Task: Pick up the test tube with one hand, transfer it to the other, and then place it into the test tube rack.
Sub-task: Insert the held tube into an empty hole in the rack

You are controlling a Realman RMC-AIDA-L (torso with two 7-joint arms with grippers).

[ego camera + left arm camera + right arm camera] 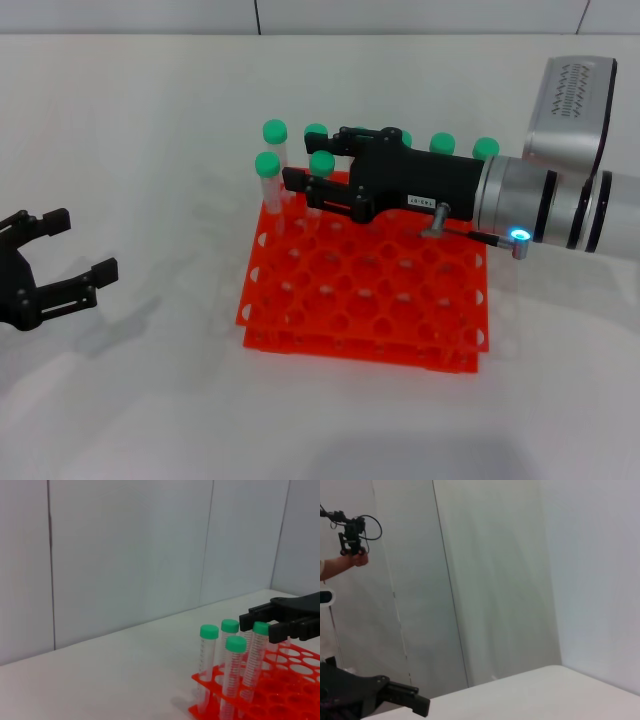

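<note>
My right gripper point(310, 166), fingers spread and empty, straddles the test tube point(321, 178) seated in the test tube rack point(366, 300); placing looks done, only retreat left. Left gripper point(62, 256) idle, spread.

Bright, even, soft overhead lighting; faint grey shadows on the matte white desk point(150, 160); sharp focus, no glare.
</note>
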